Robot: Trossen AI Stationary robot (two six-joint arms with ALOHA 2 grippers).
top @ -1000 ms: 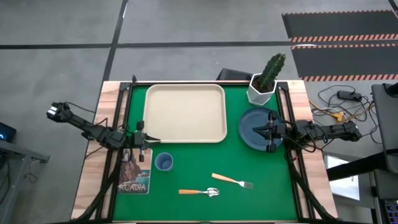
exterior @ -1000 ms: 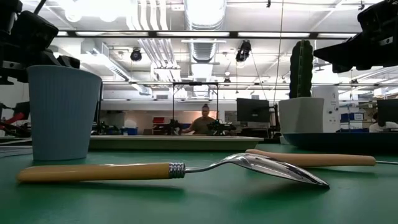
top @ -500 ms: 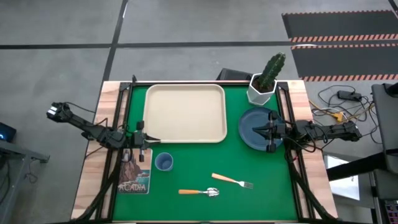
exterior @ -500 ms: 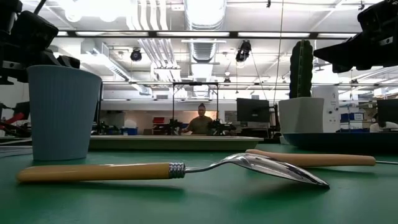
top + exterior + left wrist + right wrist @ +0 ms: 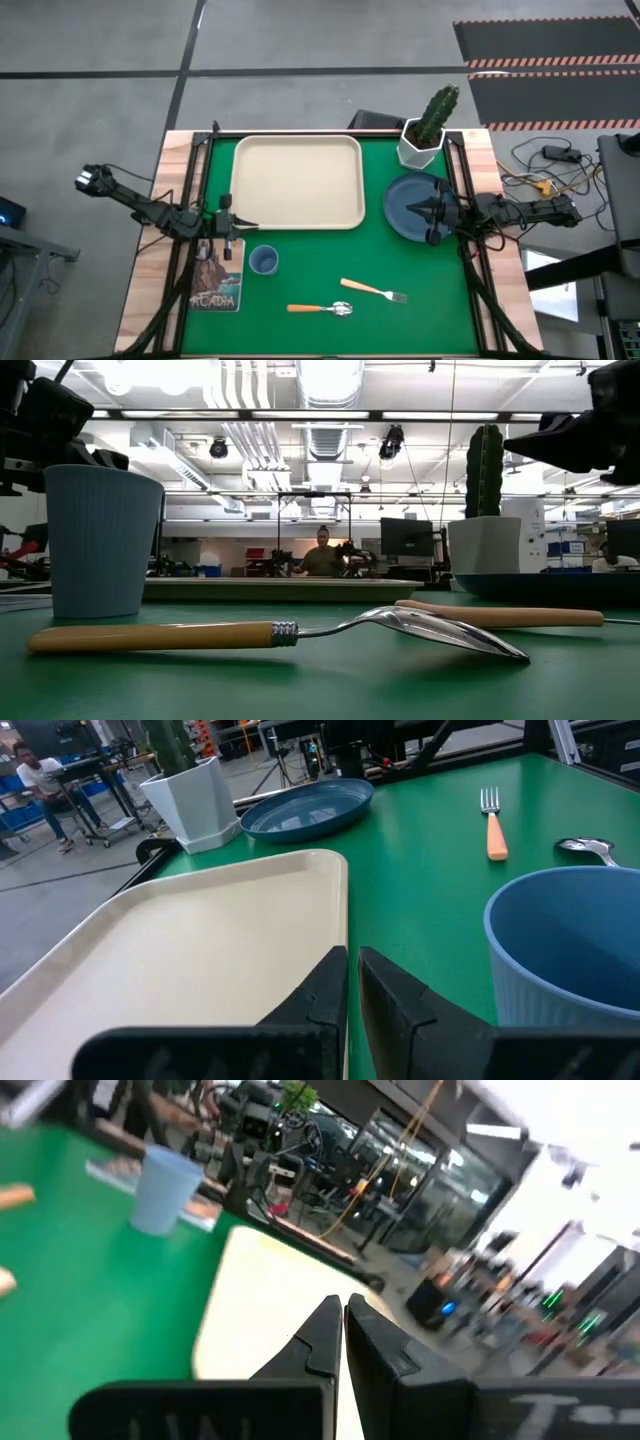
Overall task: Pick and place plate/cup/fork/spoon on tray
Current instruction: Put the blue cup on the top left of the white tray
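Observation:
The dark slate-blue plate (image 5: 397, 198) rests flat on the green mat at the right, beside the cream tray (image 5: 297, 182). My right gripper (image 5: 410, 210) hovers over the plate with its fingers shut (image 5: 340, 1302), clear of it in the low view (image 5: 512, 448). My left gripper (image 5: 245, 228) is shut and empty (image 5: 352, 955) at the tray's near left corner. The light-blue cup (image 5: 263, 260) stands upright near it. The fork (image 5: 372, 291) and the spoon (image 5: 320, 309) lie flat near the front edge.
A white pot with a cactus (image 5: 425, 135) stands at the far right, just behind the plate. A printed card (image 5: 217, 275) lies at the left edge beside the cup. A person (image 5: 322, 555) is in the room beyond the table.
My right gripper has turned a little in place above the plate; the plate has stayed where it was.

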